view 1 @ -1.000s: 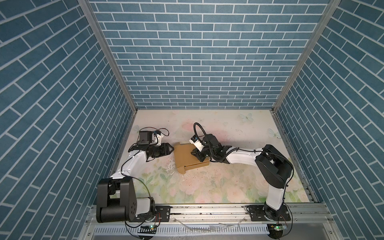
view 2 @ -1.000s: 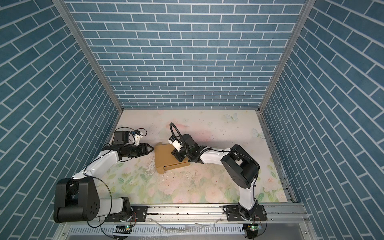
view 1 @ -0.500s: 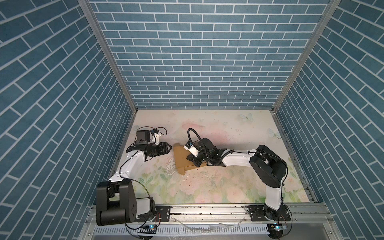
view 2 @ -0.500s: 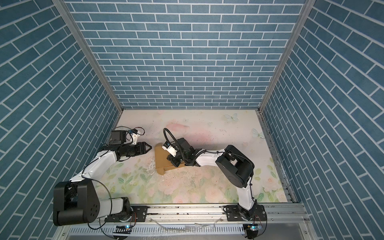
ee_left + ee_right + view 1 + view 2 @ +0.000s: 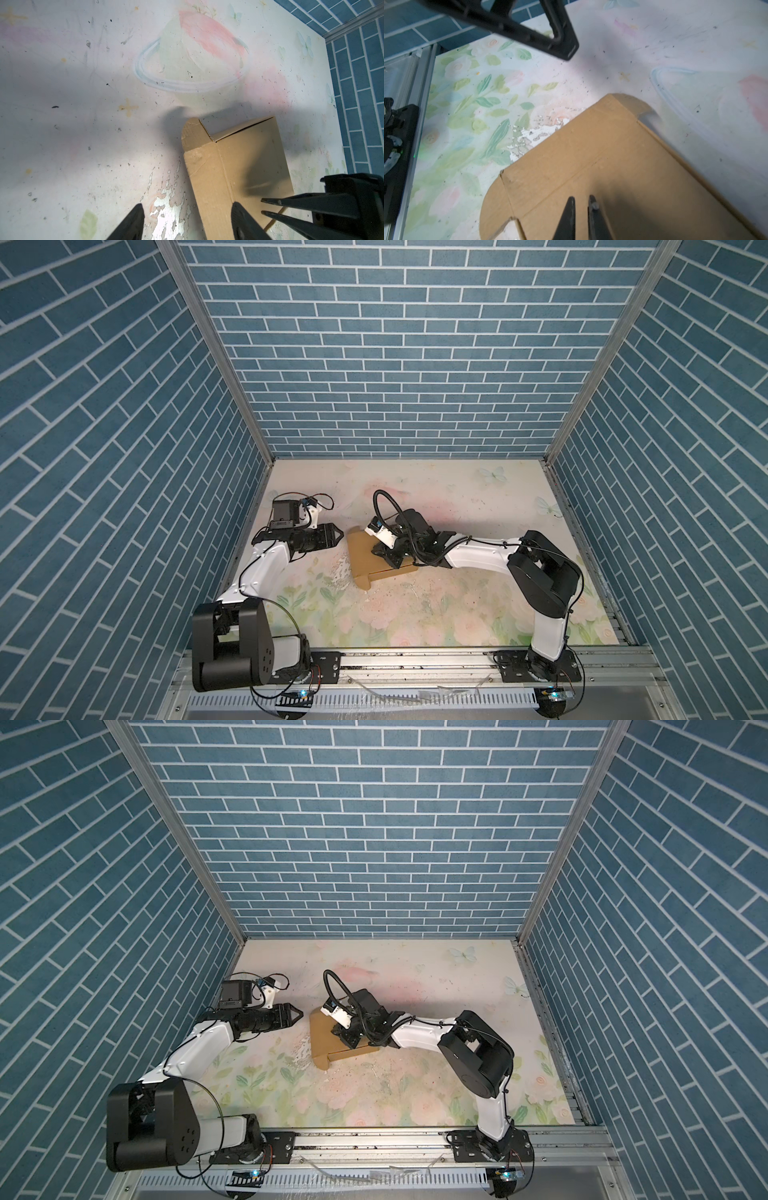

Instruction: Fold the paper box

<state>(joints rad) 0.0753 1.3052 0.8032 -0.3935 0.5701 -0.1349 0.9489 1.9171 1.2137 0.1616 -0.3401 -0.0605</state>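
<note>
The paper box (image 5: pixel 362 568) (image 5: pixel 322 1042) is a brown cardboard shape lying partly folded on the floral table, mid-left in both top views. It has a rounded tab (image 5: pixel 192 135) at one corner, and another tab (image 5: pixel 492 207) shows near my right gripper. That gripper (image 5: pixel 379 552) (image 5: pixel 337 1031) (image 5: pixel 581 198) rests on the box's top panel, jaws nearly together with nothing between them; it also shows in the left wrist view (image 5: pixel 262 206). My left gripper (image 5: pixel 340 533) (image 5: pixel 298 1014) (image 5: pixel 187 207) stands open just left of the box, not touching it.
Blue brick walls (image 5: pixel 399 364) close in the back and both sides. An aluminium rail (image 5: pixel 415 659) runs along the front edge. A worn white patch in the mat (image 5: pixel 166 203) lies beside the box's left edge.
My right gripper has slid leftward across the box top and its jaws have narrowed. The left gripper has drawn back slightly to the left and opened a little wider.
</note>
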